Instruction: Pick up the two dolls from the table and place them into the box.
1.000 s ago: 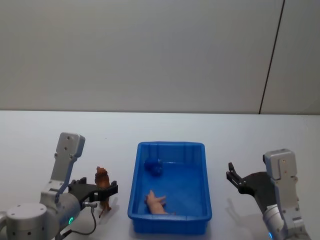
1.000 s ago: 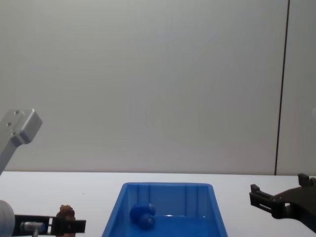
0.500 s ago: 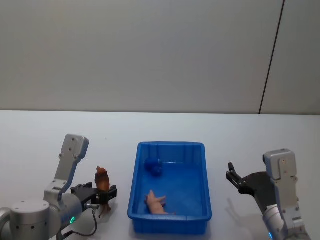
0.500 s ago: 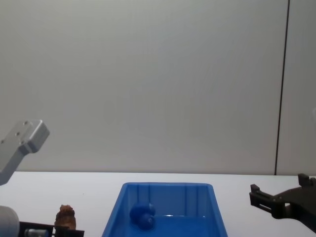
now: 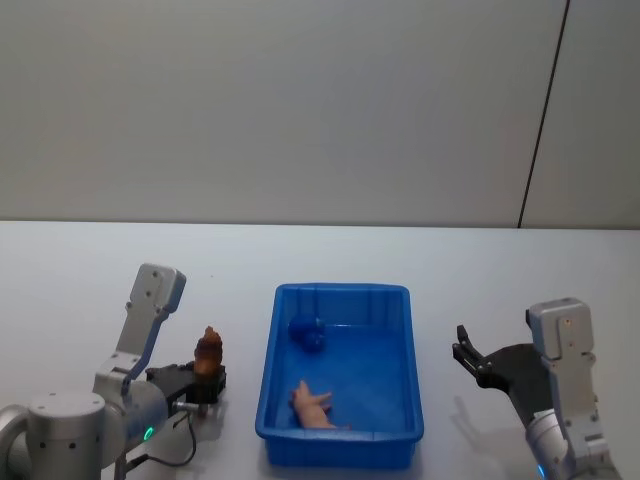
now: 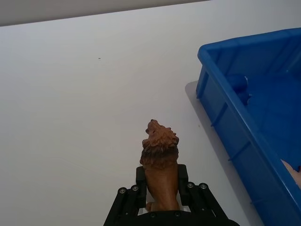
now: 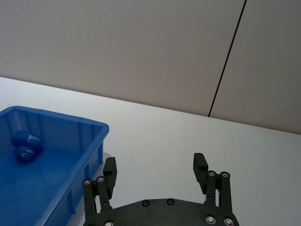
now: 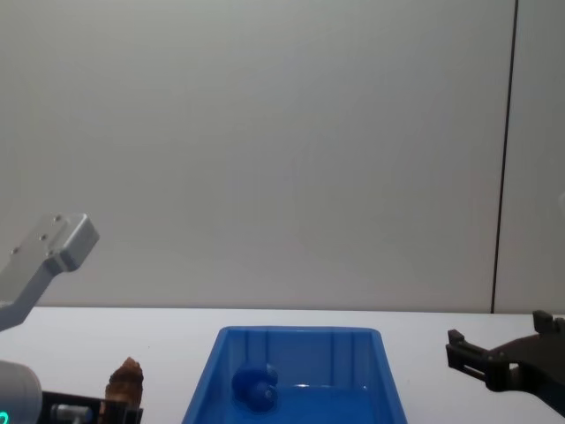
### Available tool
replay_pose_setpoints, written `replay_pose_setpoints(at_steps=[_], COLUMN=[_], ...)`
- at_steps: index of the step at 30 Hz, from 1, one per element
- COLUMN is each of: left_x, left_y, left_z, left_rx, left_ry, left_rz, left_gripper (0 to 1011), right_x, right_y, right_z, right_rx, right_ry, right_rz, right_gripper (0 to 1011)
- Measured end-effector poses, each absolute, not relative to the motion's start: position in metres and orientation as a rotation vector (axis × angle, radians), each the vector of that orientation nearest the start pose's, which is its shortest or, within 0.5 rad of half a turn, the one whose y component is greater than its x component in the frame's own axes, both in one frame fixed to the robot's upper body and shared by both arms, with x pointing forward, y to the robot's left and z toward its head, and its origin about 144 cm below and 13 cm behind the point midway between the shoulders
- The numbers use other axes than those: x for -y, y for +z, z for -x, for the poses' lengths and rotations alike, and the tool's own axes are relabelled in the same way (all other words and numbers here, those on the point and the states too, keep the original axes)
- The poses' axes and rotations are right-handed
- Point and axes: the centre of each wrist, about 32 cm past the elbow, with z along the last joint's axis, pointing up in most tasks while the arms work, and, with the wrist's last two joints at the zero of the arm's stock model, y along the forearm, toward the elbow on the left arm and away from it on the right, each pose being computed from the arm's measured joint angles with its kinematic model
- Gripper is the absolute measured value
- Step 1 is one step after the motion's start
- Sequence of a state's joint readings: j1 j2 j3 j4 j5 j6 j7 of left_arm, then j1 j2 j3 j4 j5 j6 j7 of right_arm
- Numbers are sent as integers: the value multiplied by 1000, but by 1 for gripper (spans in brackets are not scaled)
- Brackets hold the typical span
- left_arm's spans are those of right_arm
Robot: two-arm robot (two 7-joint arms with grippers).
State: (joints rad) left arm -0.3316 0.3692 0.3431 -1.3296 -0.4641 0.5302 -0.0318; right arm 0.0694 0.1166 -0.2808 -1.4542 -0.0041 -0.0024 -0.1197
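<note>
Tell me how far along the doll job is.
Done: the pink animal doll lies in the blue bin. In hand: the left pincer grips the brown lion figure beside the bin. Left: dropping it in. The right pincer waits open.

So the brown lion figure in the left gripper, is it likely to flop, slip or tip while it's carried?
Probably stiff: the brown lion figure keeps its moulded upright shape with the left gripper shut on its lower body. It looks small and likely light. Its head stands well above the fingers, so it might pivot in the grip or tip when set down in the box.
</note>
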Motion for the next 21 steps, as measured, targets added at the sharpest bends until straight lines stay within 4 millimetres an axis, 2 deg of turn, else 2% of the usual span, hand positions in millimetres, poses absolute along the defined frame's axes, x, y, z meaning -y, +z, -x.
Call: replay_pose_setpoints(at_steps=[21], left_x=[-260], left_y=[1194], left_z=[-540], left_rx=[-178], left_ry=[1246], left_rz=[-375], left_gripper=[374], right_x=[177], right_y=[1119], right_z=[-466], right_rx=[75], right_ry=[-1418], right_rz=[153], right_gripper=[1001])
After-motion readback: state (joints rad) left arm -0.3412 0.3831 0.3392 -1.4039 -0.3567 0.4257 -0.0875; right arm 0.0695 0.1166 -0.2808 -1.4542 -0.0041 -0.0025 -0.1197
